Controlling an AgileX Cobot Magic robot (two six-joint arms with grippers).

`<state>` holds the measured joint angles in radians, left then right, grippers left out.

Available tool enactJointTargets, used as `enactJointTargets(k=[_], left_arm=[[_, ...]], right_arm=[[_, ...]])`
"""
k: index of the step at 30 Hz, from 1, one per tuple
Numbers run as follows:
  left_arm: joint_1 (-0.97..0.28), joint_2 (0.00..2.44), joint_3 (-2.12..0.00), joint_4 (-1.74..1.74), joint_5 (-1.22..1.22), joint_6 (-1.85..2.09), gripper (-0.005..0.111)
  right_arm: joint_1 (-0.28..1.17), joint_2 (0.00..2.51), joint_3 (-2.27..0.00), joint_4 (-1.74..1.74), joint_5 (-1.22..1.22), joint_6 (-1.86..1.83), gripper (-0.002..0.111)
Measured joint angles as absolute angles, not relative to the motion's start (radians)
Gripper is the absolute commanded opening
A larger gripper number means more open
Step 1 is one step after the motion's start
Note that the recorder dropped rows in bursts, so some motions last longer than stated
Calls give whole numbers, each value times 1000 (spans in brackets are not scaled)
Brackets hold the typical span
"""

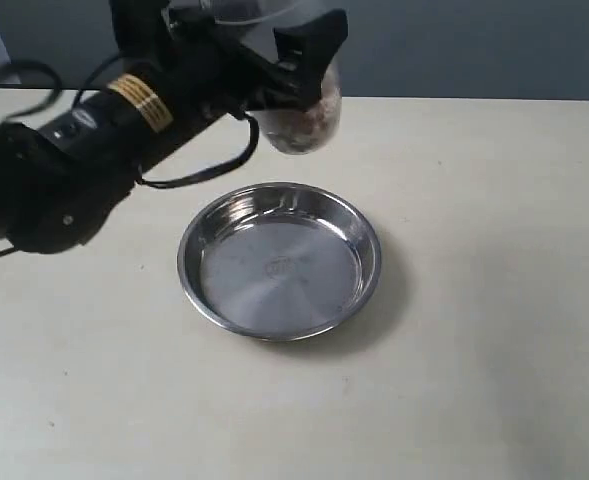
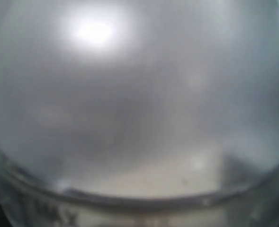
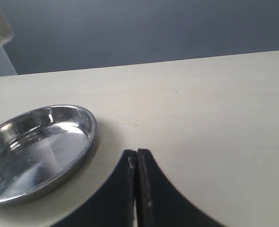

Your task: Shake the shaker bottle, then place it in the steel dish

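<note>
Left claw [image 1: 306, 62], mine, is clamped round the shaker bottle [image 1: 304, 122], which is held aloft, clear of the table [image 1: 494, 300]. In the exterior view it sits above the far rim of the steel dish [image 1: 188, 262]. Bottle: frosted clear plastic, brown granules heaped in the low end. Dish: round, shallow, mirror-bright, sloped sides, rolled rim. Right claw [image 3: 137, 163]: black fingers pressed together, gripping nothing, near the dish.

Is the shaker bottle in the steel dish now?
No, the frosted plastic shaker bottle is held in the air, and the round shiny steel dish lies empty.
</note>
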<state>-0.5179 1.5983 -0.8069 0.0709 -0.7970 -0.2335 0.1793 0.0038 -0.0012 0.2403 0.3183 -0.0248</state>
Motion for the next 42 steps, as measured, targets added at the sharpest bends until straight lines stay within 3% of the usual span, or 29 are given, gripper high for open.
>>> enactJointTargets(k=[4,7,11,15,20,27,32,38,42], left_arm=[[-518,1592,-763,211,-488,-304,0],[-518,1435,-789,257,-558,-305,0],[-518,1505,-758,248,-444,-285,0],[-518,1410,-797,258,-507,-286,0],[-518,1551,-747,236,-469,-341,0],[-518,1414,-846,310,-491,-335,0],[-520,1551,-763,267,-444,-348,0],[-538,1415,-841,294,-484,-304,0],[-537,1508,-788,222,-486,-296,0]], right_arm=[[179,4,-1,240,318,-25,-1],[179,4,-1,240,318,-25,-1],[179,4,-1,240,318,-25,-1],[179,4,-1,242,318,-25,-1],[179,4,-1,242,318,-25,-1],[179,4,-1,242,318,-25,-1],[179,4,-1,242,318,-25,-1],[179,4,-1,242,318,-25,-1],[179,4,-1,242,318,-25,-1]])
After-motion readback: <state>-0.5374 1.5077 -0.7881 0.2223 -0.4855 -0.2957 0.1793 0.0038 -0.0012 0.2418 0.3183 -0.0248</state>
